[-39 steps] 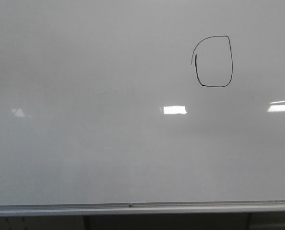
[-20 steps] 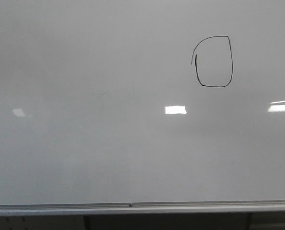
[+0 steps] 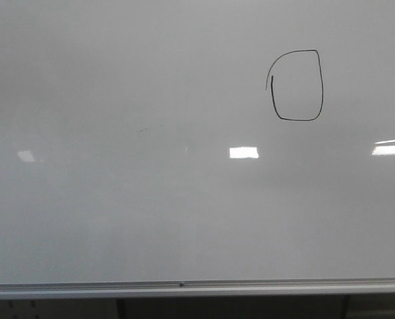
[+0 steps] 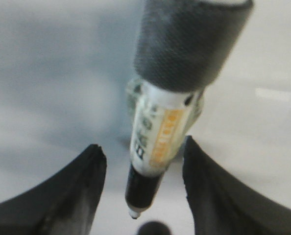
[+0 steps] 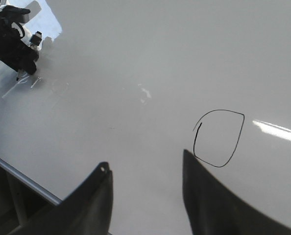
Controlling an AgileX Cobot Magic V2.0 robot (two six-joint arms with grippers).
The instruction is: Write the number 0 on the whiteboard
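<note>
The whiteboard (image 3: 151,199) fills the front view, and no gripper shows there. The number 0 (image 3: 296,85) is a thin black squarish loop at its upper right, its ends overlapping on the left side. In the right wrist view my right gripper (image 5: 144,159) is open and empty, with the number 0 (image 5: 219,138) just past one finger. My left gripper (image 4: 143,147) has its jaws apart. A white and orange marker (image 4: 157,132) with a dark knurled sleeve stands between them, tip (image 4: 134,214) bare. One finger is clear of the barrel. What holds the marker is hidden.
A silver rail (image 3: 184,287) runs along the board's lower edge, with dark space below it. Bright rectangular light reflections (image 3: 244,153) lie across the board. In the right wrist view the left arm (image 5: 11,41) is a dark shape far along the board, and the rail (image 5: 23,178) shows.
The pale reflection at the board's left has shifted and shrunk slightly. The loop and the board look the same.
</note>
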